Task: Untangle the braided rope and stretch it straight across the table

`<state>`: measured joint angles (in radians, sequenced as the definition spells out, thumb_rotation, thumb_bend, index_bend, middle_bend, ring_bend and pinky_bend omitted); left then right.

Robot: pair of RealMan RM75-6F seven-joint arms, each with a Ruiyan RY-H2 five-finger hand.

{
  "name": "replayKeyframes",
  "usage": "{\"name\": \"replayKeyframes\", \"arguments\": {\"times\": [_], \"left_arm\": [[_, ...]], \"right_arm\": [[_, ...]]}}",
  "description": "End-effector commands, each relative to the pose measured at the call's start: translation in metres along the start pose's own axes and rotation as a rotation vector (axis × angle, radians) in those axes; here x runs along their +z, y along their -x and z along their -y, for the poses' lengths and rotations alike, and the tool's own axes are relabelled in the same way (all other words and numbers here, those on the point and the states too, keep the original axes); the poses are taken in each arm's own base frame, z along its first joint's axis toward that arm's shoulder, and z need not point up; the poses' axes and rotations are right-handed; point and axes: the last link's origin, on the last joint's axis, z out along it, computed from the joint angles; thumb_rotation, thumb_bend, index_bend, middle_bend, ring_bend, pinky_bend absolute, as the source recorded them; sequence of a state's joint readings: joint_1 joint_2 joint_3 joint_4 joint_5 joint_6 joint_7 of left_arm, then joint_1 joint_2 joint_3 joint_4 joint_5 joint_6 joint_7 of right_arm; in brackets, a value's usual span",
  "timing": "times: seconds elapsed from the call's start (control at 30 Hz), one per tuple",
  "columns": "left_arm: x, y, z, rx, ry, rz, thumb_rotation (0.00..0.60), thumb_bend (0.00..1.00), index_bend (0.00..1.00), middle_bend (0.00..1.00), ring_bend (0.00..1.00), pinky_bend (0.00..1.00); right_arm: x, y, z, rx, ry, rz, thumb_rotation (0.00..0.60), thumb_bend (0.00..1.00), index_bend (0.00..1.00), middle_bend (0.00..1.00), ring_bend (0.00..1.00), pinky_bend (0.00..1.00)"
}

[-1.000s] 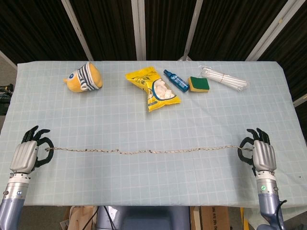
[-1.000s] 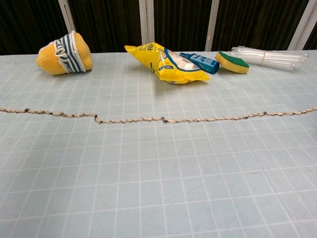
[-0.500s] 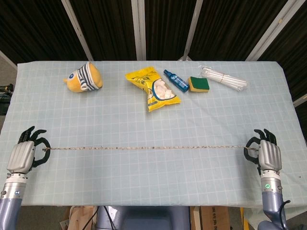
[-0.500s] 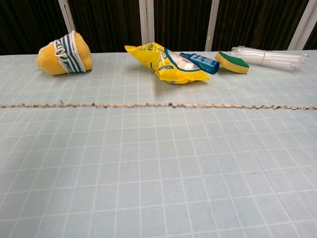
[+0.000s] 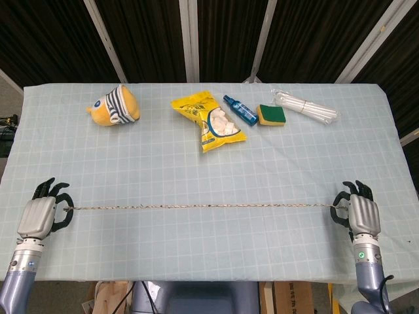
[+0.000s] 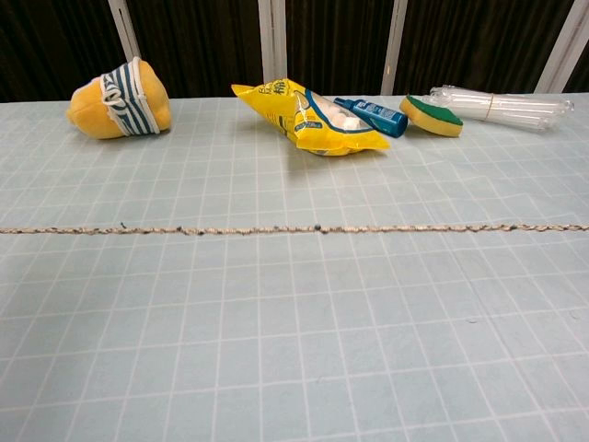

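Pale checked table: braided rope runs taut, straight, 9 to 3 o'clock across near half. Left hand pinches one end, right hand the other. Stretch step looks complete; next likely lower, release ends.

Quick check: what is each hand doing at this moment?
Left hand: holding the left end of the braided rope.
Right hand: holding the rope's right end.
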<state>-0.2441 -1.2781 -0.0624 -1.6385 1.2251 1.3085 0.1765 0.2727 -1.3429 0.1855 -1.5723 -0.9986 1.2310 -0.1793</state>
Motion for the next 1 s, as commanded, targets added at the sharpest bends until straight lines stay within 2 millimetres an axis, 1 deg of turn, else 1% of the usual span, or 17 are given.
{"name": "replayKeyframes", "arguments": {"times": [0.03,0.37,0.53,0.63,0.73,0.77,0.83,0.9,1.0], "left_arm": [[0.002,0.005,0.001,0.04,-0.004,0.004,0.6,0.57,0.58,0.19,0.0,0.0],[0.006,0.014,0.003,0.109,-0.006,0.024,0.6,0.56,0.57,0.19,0.0,0.0],[0.008,0.018,0.004,0.132,-0.011,0.038,0.6,0.54,0.55,0.18,0.0,0.0],[0.009,0.021,0.004,0.143,-0.012,0.05,0.6,0.52,0.51,0.17,0.0,0.0],[0.009,0.023,0.003,0.16,-0.009,0.062,0.6,0.46,0.47,0.15,0.0,0.0],[0.009,0.024,0.003,0.165,-0.009,0.066,0.6,0.45,0.45,0.15,0.0,0.0],[0.009,0.023,0.002,0.167,-0.009,0.07,0.6,0.41,0.42,0.13,0.0,0.0],[0.008,0.022,0.002,0.165,-0.011,0.068,0.6,0.38,0.39,0.11,0.0,0.0],[0.008,0.018,0.002,0.15,-0.015,0.059,0.6,0.32,0.36,0.09,0.0,0.0]], "right_arm": [[0.0,0.004,0.001,-0.019,-0.005,0.01,0.6,0.48,0.65,0.2,0.0,0.0],[0.0,0.012,0.002,-0.057,-0.01,0.028,0.6,0.48,0.65,0.2,0.0,0.0],[0.001,0.014,0.001,-0.068,-0.006,0.034,0.6,0.48,0.61,0.2,0.0,0.0],[0.002,0.016,0.001,-0.075,-0.008,0.039,0.6,0.48,0.56,0.2,0.0,0.0],[0.002,0.017,0.002,-0.074,-0.007,0.046,0.6,0.48,0.47,0.19,0.0,0.0],[0.001,0.017,0.003,-0.07,-0.006,0.052,0.6,0.48,0.42,0.18,0.0,0.0],[0.001,0.017,0.003,-0.065,-0.002,0.058,0.6,0.48,0.32,0.14,0.0,0.0],[0.0,0.017,0.004,-0.057,0.0,0.067,0.6,0.48,0.18,0.1,0.0,0.0],[-0.001,0.015,0.005,-0.055,-0.002,0.069,0.6,0.48,0.04,0.04,0.0,0.0]]}}
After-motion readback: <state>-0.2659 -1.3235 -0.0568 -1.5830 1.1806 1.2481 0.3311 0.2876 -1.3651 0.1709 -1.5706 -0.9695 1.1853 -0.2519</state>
